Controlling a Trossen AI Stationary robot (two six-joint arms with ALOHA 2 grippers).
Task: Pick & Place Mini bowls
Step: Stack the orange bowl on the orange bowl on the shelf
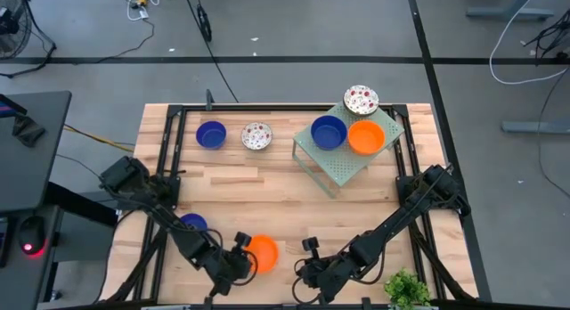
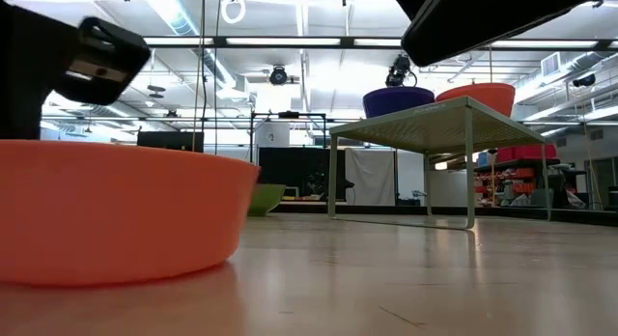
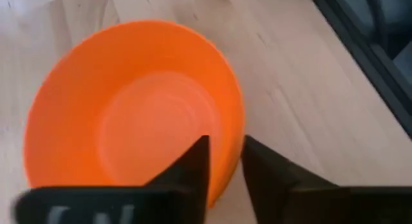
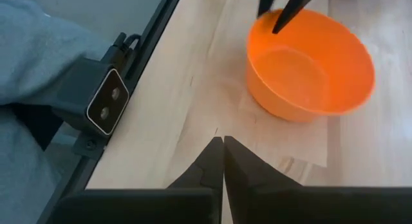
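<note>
An orange mini bowl (image 1: 263, 254) sits near the table's front edge, left of centre; it fills the left wrist view (image 3: 129, 108) and shows in the low view (image 2: 116, 215) and the right wrist view (image 4: 309, 63). My left gripper (image 1: 245, 258) is closing on its rim. My right gripper (image 1: 309, 271) is shut and empty, to the right of the bowl, a hand's width above the table (image 4: 223, 150). A dark blue bowl (image 1: 193, 224) rests on the table beside my left arm. My left gripper straddles the orange bowl's rim (image 3: 233, 130), one finger (image 3: 196, 163) inside the bowl and the other outside it. It comes from the table's left side, slanting down. The bowl's base rests on the table (image 2: 145, 273).
At the back, a dark blue bowl (image 1: 211, 134) and a red-speckled white bowl (image 1: 256, 136) stand on the table. The pale green rack (image 1: 343, 163) at the back right carries a blue (image 1: 328, 132), an orange (image 1: 366, 137) and a speckled bowl (image 1: 361, 100). A green plant (image 1: 405, 288) stands at the front right.
</note>
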